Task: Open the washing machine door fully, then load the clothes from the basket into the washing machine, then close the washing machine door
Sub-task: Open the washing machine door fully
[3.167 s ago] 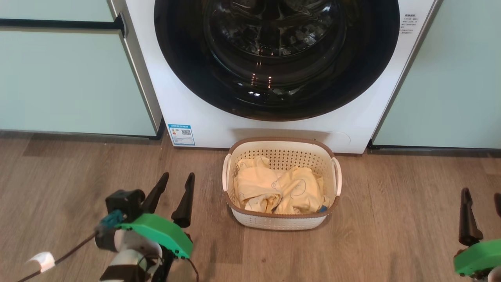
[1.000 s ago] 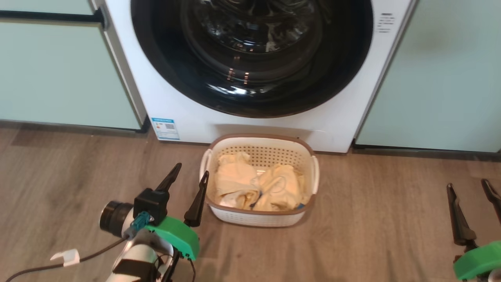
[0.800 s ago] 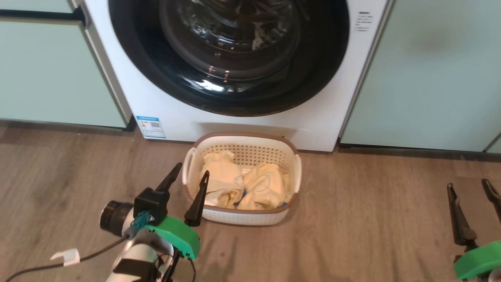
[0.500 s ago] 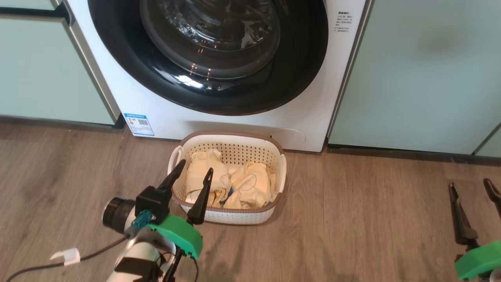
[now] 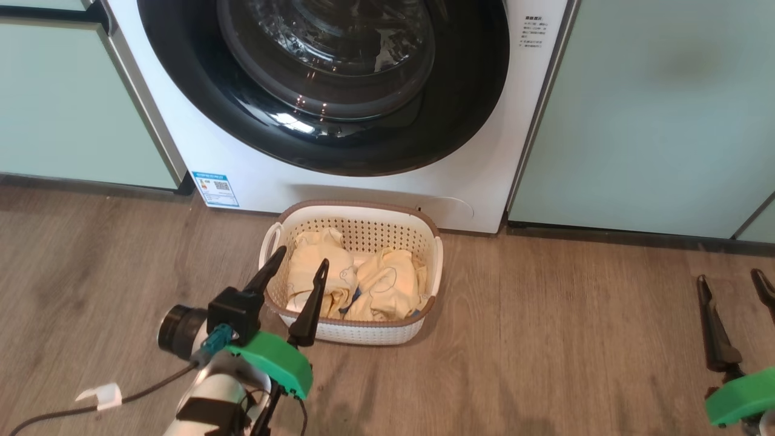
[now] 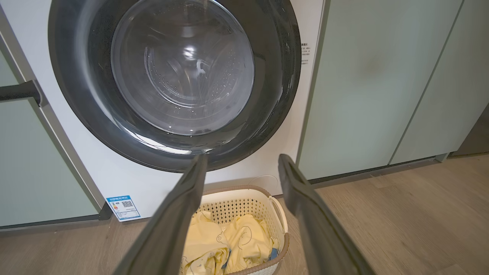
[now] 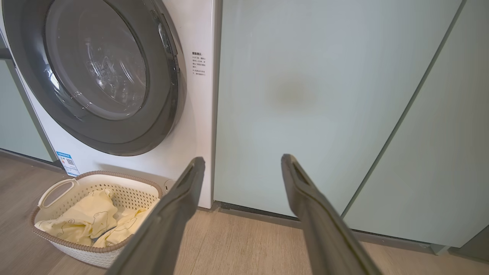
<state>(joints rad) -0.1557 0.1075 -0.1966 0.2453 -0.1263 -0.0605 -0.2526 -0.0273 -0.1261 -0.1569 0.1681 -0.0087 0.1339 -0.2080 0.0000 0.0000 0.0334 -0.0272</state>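
Zero steps done: I see the black-rimmed round glass door (image 5: 327,79) closed at upper frame, pale-yellow clothes (image 5: 363,284) in the white perforated basket (image 5: 369,332) mid-frame, left pincer (image 5: 303,255) and right pincer (image 5: 729,275) spread, empty.

At lower left, the left gripper (image 5: 303,257), a green-backed pair of long dark fingers, points up-frame, spread wide and empty; the right gripper (image 5: 728,277), at lower right, does likewise.
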